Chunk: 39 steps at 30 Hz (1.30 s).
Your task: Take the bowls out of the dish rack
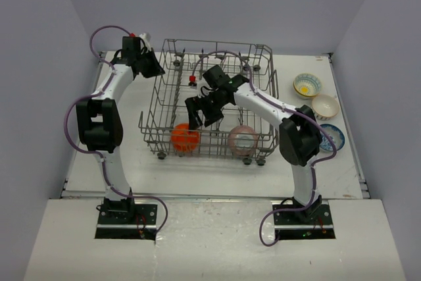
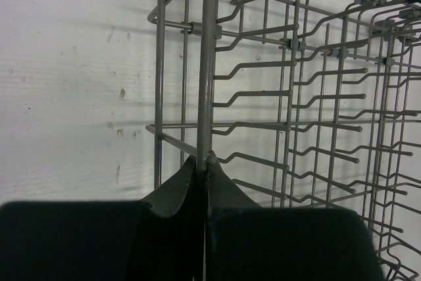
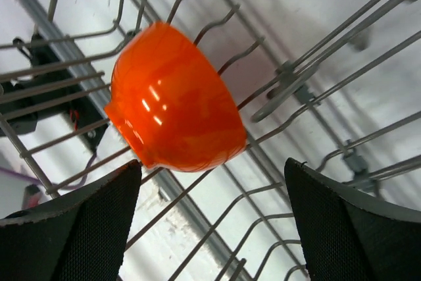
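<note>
The grey wire dish rack [image 1: 217, 44] stands mid-table. An orange bowl [image 1: 185, 137] lies at its near left and a pink bowl [image 1: 243, 139] at its near right. My right gripper [image 1: 200, 120] is open inside the rack, just above the orange bowl. In the right wrist view the orange bowl [image 3: 174, 103] lies tilted on the wires [image 3: 293, 74], ahead of my open gripper [image 3: 210, 195]. My left gripper [image 1: 154, 69] is shut on the rack's far left corner. In the left wrist view it [image 2: 202, 162] pinches an upright wire [image 2: 208, 64].
Three bowls sit on the table right of the rack: a whitish one with a yellow mark [image 1: 307, 85], a cream one [image 1: 325, 106] and a blue-and-white patterned one [image 1: 331, 137]. Upright tines surround the right gripper. Walls close in the table's sides and back.
</note>
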Available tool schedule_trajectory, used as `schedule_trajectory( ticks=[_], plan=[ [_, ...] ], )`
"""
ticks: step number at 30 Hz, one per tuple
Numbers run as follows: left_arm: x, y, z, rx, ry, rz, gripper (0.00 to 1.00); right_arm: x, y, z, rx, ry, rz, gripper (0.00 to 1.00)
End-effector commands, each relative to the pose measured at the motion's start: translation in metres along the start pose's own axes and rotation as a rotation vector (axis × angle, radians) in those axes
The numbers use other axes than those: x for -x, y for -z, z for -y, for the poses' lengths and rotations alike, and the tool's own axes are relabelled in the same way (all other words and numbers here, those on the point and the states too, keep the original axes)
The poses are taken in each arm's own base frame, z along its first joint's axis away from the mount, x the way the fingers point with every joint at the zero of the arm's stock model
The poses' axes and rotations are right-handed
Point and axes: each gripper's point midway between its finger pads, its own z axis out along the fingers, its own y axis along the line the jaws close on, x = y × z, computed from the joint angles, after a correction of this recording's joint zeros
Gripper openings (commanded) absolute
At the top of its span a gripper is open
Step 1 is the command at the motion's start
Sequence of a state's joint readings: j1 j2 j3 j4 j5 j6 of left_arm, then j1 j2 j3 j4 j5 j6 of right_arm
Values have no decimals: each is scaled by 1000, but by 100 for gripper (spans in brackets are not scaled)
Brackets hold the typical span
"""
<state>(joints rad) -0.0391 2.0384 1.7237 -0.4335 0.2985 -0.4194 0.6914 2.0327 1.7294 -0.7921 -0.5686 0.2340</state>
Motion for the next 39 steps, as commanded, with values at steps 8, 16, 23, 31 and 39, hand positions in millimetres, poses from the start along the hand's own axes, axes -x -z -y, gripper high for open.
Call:
schedule_trajectory(
  ticks=[8,16,23,31,39],
  plan=[
    [-65,-10,-77,249,94,-187,0,68,26,7,-105,121,159,90],
    [-64,-10,-75,240,95,-184,0,85,25,-23,3,171,149,89],
    [-64,-9,-74,236,92,-184,0,72,16,-35,108,201,87,88],
    [-65,-8,-73,230,88,-187,0,61,4,-43,131,232,52,87],
    [-70,-3,-72,230,88,-196,0,43,-15,-46,227,204,-33,86]
  ],
)
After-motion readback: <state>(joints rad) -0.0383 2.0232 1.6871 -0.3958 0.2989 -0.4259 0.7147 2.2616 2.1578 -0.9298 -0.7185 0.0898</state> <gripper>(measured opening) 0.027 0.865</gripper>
